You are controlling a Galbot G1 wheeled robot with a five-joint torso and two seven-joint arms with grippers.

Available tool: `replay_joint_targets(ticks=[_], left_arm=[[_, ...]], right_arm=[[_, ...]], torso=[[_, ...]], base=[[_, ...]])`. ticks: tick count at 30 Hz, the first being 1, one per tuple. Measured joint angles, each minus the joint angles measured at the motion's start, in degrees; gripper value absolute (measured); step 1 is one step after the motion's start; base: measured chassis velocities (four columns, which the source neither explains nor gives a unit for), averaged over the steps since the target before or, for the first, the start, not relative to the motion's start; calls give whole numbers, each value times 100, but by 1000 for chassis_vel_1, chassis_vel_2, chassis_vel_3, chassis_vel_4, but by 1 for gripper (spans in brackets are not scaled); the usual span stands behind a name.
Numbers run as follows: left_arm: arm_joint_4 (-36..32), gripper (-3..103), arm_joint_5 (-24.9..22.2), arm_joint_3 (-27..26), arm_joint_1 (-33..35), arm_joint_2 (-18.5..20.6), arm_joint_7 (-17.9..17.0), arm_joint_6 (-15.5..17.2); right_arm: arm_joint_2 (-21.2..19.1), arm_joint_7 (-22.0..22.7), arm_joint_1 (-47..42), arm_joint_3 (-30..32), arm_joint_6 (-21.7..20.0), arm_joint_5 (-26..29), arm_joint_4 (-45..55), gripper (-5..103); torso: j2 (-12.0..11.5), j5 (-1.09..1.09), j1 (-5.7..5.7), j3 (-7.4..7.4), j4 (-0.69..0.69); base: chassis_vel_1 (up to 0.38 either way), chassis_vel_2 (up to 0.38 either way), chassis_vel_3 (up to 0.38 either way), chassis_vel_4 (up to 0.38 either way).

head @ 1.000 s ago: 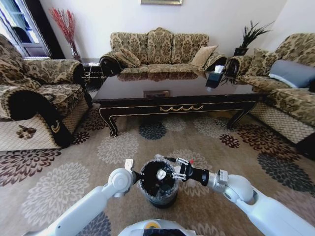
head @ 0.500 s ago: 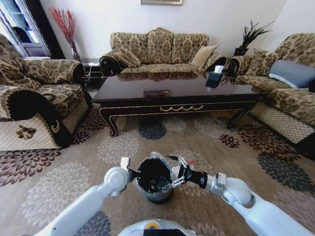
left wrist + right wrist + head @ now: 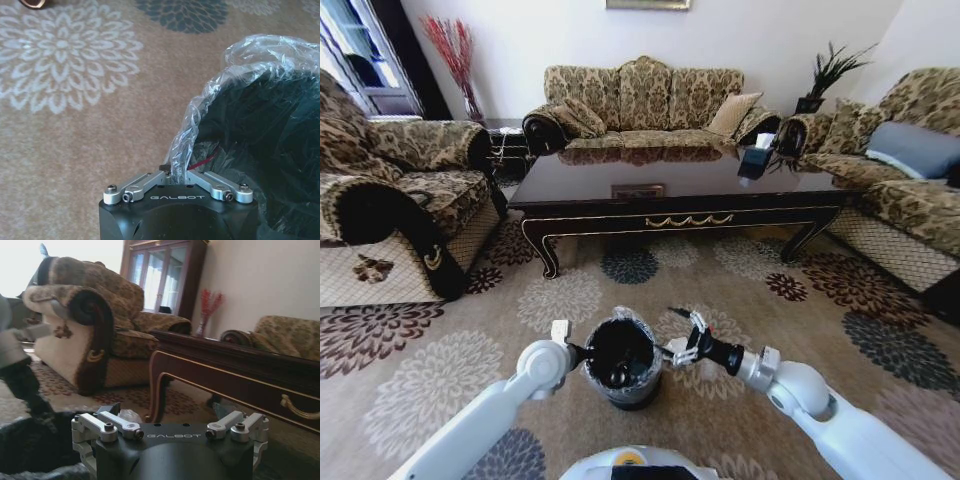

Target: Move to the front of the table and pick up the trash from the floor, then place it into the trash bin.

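The black trash bin [image 3: 620, 362] with its clear liner stands on the carpet just in front of me. My left gripper [image 3: 572, 352] is shut on the rim at the bin's left side; the left wrist view shows my left gripper [image 3: 176, 171] pinching the crinkled liner [image 3: 200, 110] at the edge. My right gripper [image 3: 677, 335] hovers open just right of the bin, with nothing between its fingers. The trash is hidden; the bin's inside [image 3: 270, 150] is dark. The dark table [image 3: 680, 190] stands farther ahead, and its carved leg and apron [image 3: 235, 367] show in the right wrist view.
Patterned sofas stand to the left [image 3: 390, 200], behind [image 3: 640, 100] and to the right [image 3: 900, 180] of the table. A dark tissue box [image 3: 757, 155] sits on the table's right end. Open flowered carpet [image 3: 570, 295] lies between the bin and the table.
A small white wad seen in the bin's mouth a second ago is now out of sight. My right gripper has opened wider. The bin and left gripper shifted slightly left.
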Motion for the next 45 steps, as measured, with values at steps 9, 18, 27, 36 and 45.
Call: replay_joint_targets(ticks=[9,18,27,36,45], left_arm=[[155,0,-44,-351,127,97,69,0],[178,0,-47,-686,346,175,126,0],[29,0,-94,-866,498,237,117,0],[-118,0,-182,-1120,679,304,83,0],[-240,0,-262,-1297,742,401,46,0]], right_arm=[[190,2097,192,-157,-1018,108,-490,100],[355,3404,457,-377,-2334,575,-888,100],[663,4648,1030,-756,-3452,1858,-1340,100],[1203,5753,1749,-1058,-3892,2814,-2110,100],[1526,5860,2117,-1208,-3967,2905,-2930,100]], torso=[[0,0,0,0,0],[0,0,0,0,-1],[0,0,0,0,-1],[0,0,0,0,0],[0,0,0,0,-1]], base=[[0,0,0,0],[0,0,0,0],[0,0,0,0],[0,0,0,0],[0,0,0,0]])
